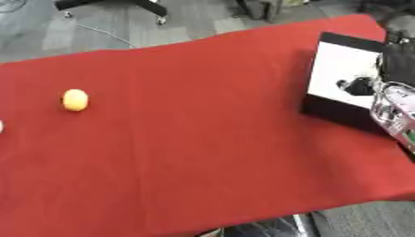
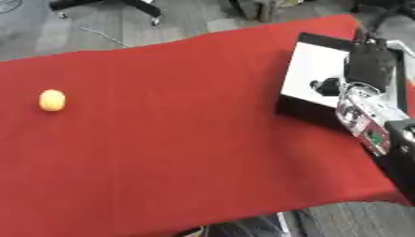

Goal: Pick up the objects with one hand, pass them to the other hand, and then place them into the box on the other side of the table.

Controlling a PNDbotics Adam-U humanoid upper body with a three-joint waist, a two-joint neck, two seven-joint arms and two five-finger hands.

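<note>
That yellow round object (image 1: 74, 99) looks light, smooth and apt to roll, so cup its middle; I cannot tell your right hand's (image 2: 370, 65) state above the box (image 2: 312, 76).

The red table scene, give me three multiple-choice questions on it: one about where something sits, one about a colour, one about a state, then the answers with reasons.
1. Where does the yellow ball lie on the red tablecloth?
A. on the robot's left side
B. inside the box
C. against the box's near wall

2. What colour is the inside floor of the box?
A. red
B. white
C. yellow

3. What is the state of the ball?
A. held by a hand
B. lying free on the cloth
C. resting on the box rim

Answers:
1. A: the ball sits far left, well apart from the box at the right.
2. B: the floor is white within black walls, with the right hand's dark thumb over it.
3. B: nothing touches the ball; the right hand is over the box, and its other fingers cannot be made out.
</note>
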